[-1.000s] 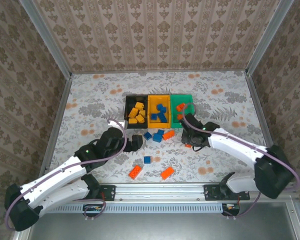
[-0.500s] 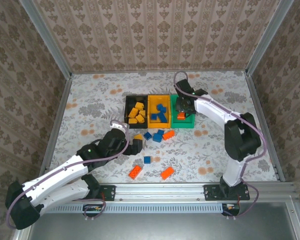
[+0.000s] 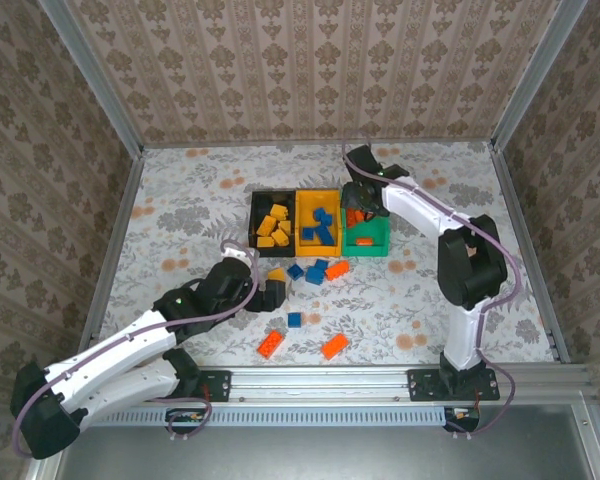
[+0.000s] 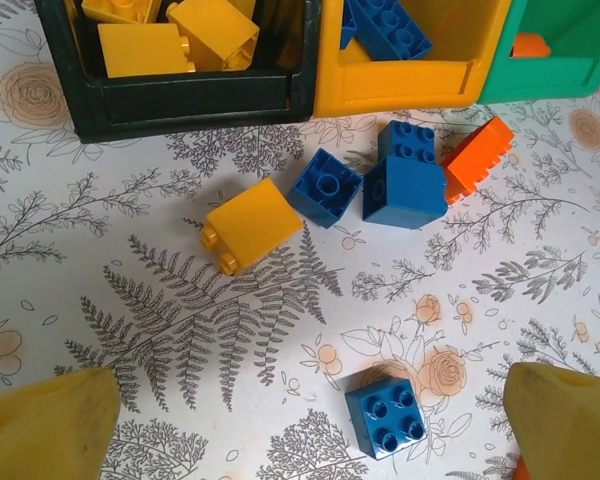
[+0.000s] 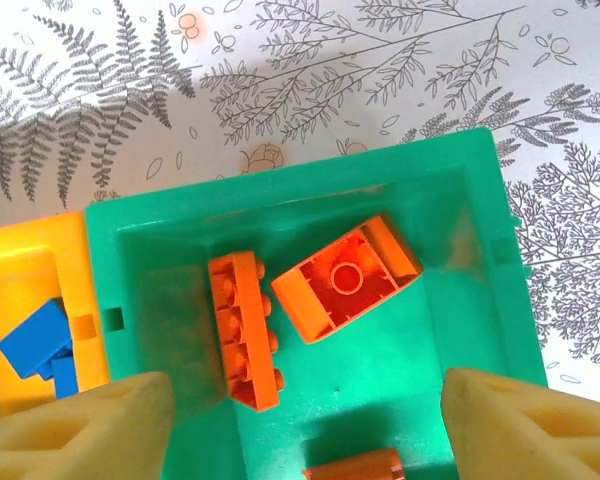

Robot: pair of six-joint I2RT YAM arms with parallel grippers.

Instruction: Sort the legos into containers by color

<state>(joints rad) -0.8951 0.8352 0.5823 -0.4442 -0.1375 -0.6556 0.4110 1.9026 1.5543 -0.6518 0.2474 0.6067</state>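
Over floral tabletop (image 5: 400,60), right tool (image 5: 300,430) gapes empty above green bin (image 5: 300,172).

The containers (image 3: 368,248) sit in a row on the desk (image 3: 180,200), with loose legos (image 3: 295,319) scattered at their six o'clock.

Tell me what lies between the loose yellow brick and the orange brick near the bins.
A cluster of blue bricks lies between them, seen in the left wrist view.
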